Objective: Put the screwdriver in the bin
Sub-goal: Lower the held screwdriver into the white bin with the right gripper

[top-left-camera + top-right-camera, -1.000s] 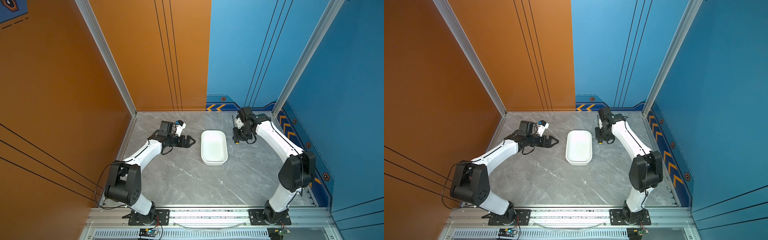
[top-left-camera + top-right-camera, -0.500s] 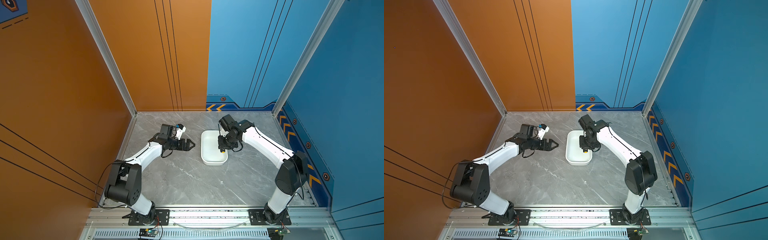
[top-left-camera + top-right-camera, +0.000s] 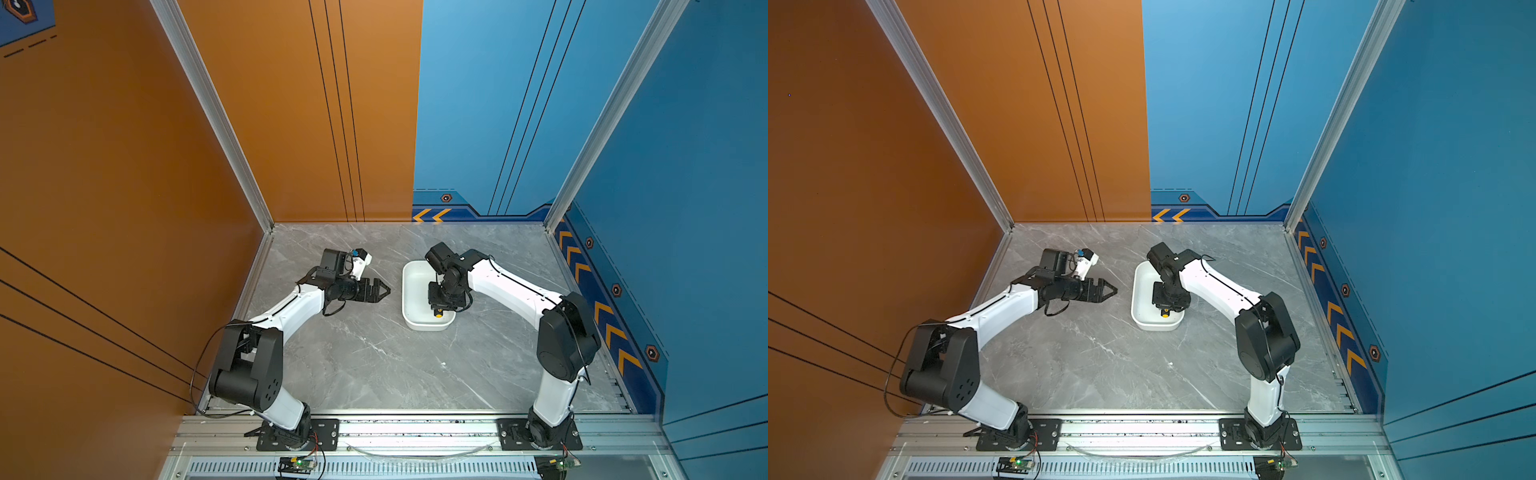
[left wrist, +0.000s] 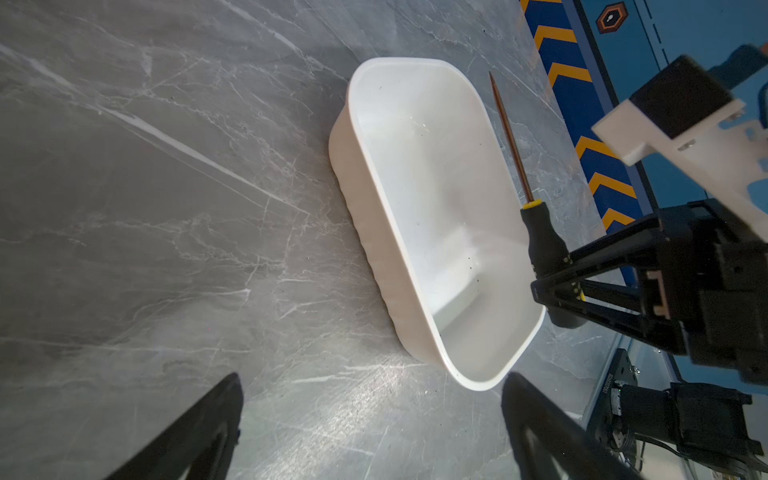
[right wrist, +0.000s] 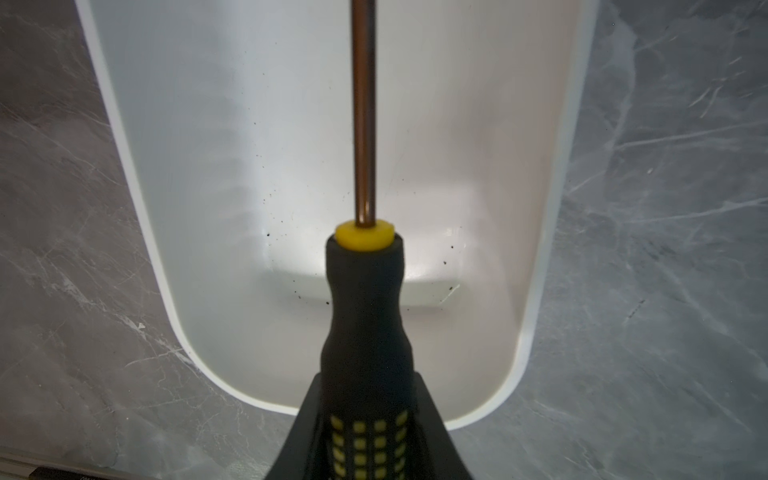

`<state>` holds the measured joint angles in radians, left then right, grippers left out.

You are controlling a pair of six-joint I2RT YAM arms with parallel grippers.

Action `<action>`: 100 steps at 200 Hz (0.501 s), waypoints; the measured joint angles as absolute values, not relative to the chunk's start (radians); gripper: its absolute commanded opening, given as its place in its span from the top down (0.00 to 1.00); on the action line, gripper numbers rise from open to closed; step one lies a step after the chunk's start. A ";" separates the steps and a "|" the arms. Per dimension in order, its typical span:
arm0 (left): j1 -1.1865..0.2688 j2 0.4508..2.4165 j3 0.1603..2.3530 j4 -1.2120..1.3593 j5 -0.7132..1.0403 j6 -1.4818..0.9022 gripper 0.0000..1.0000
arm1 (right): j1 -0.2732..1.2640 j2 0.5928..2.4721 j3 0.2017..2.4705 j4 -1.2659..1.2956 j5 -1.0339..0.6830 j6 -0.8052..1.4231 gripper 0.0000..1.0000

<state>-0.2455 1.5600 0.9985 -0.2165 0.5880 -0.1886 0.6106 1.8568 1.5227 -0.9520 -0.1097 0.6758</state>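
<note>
Clearly, the right pincer (image 5: 368, 384) clamps the screwdriver (image 5: 363, 291) by its handle above the bin (image 5: 187, 166), shaft along the bin's long axis toward the desk's (image 3: 374, 365) far edge. Letting go should drop it inside. The left pincer (image 3: 384, 289) gapes wide nearby.

Grey marble table (image 3: 374, 365), orange wall (image 3: 104, 166)

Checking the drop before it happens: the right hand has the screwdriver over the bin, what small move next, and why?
Probably open the right hand: it grips the screwdriver by the handle, and the shaft points along the middle of the bin, above its floor.
</note>
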 measured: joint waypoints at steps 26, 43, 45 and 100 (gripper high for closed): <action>-0.249 1.560 0.999 -0.215 0.588 -0.189 0.02 | 0.608 1.902 1.525 -0.949 -0.121 0.683 1.00; -0.249 1.560 0.999 -0.213 0.588 -0.189 0.02 | 0.608 1.933 1.531 -0.949 -0.129 0.686 1.00; -0.249 1.560 0.999 -0.213 0.588 -0.189 0.02 | 0.608 1.935 1.533 -0.949 -0.129 0.686 1.00; -0.249 1.560 0.999 -0.213 0.588 -0.189 0.02 | 0.608 1.980 1.569 -0.946 -0.130 0.690 1.00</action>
